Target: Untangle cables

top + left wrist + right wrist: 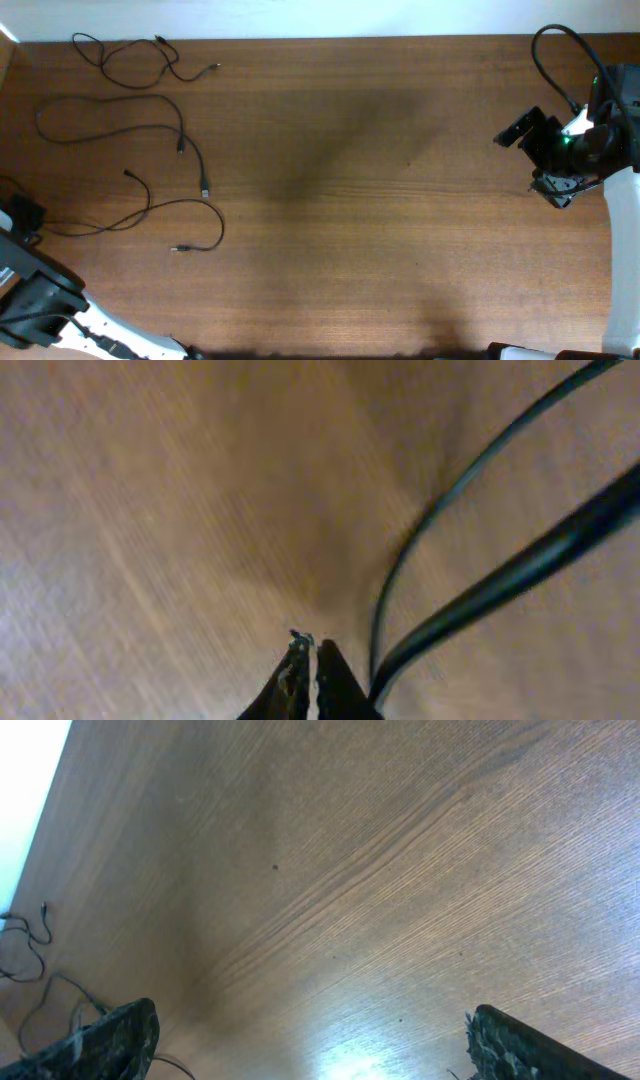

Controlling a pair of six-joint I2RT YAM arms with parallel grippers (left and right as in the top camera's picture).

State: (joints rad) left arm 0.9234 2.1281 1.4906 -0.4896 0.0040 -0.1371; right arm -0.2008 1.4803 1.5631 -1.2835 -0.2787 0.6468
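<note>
L tool (309,658) closed, R tool (310,1028) wide apart

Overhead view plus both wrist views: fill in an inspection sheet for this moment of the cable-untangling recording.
Surface: wooden table, brown grain, soft shadow near the centre.
Job's things: three thin black cables, spread out at the left; no knot seen.
Clutter: nothing seen.
Grippers: left tool shut, one cable held between its fingers; right tool wide open, empty, over bare wood.
Cables: arm wire loops by the right arm.
Surroundings: pale strip beyond the far edge.
</note>
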